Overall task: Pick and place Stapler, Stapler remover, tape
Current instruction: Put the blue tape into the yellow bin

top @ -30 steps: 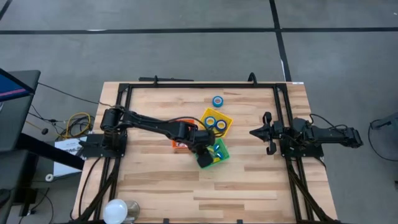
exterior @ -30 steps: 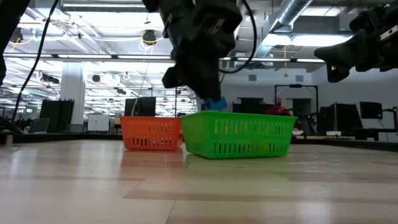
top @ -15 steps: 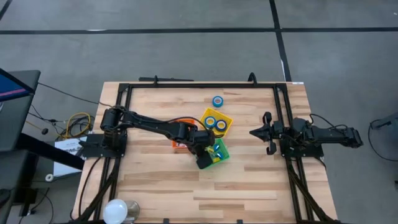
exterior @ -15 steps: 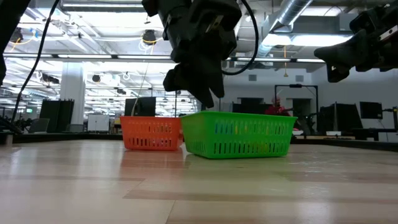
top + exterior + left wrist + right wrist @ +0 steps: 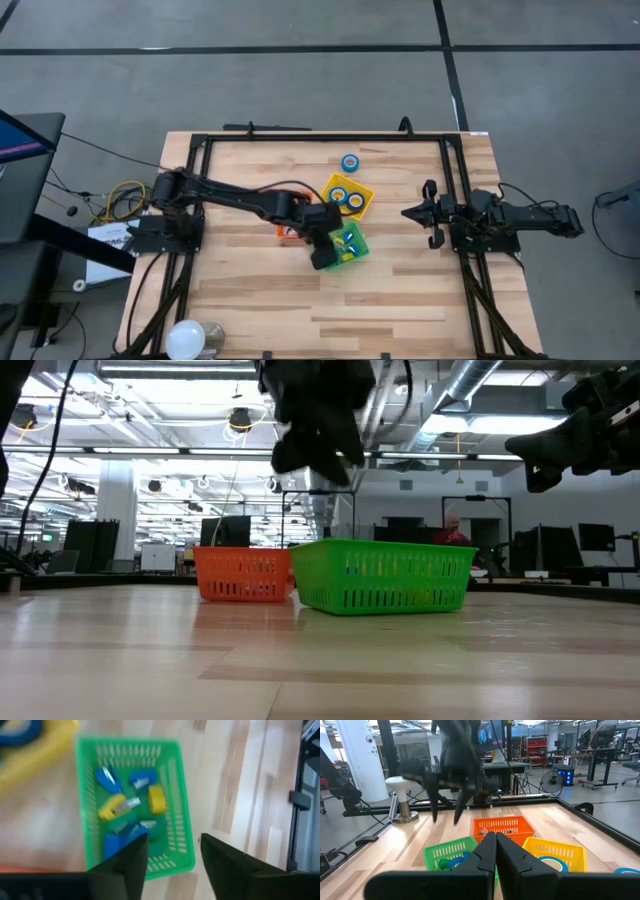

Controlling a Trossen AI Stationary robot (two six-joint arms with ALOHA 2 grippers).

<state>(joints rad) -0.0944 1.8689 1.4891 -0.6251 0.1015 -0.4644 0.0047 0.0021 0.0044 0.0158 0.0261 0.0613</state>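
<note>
In the high view my left gripper (image 5: pixel 328 252) hangs over the green bin (image 5: pixel 350 243). The left wrist view shows it open (image 5: pixel 172 855) and empty above the green bin (image 5: pixel 172 795), where several blue and yellow staple removers (image 5: pixel 127 805) lie. In the low view it (image 5: pixel 318 445) is well above the bin's rim (image 5: pixel 385 545). Two blue tape rolls (image 5: pixel 346 198) lie in the yellow bin (image 5: pixel 362 187), and one tape roll (image 5: pixel 349 162) lies flat on the table behind it. My right gripper (image 5: pixel 420 212) waits shut at the table's right side (image 5: pixel 495 852).
An orange bin (image 5: pixel 287 230) stands left of the green one, mostly under my left arm; in the low view the orange bin (image 5: pixel 245 573) sits behind the green bin. A white lamp (image 5: pixel 186 338) stands at the near left corner. A black frame (image 5: pixel 320 137) runs round the table.
A second ago a small blue thing showed just under my left gripper, right above the green bin; half a second ago it was gone from there. Since then my left gripper has risen well above the bin and shifted slightly toward the table's left.
</note>
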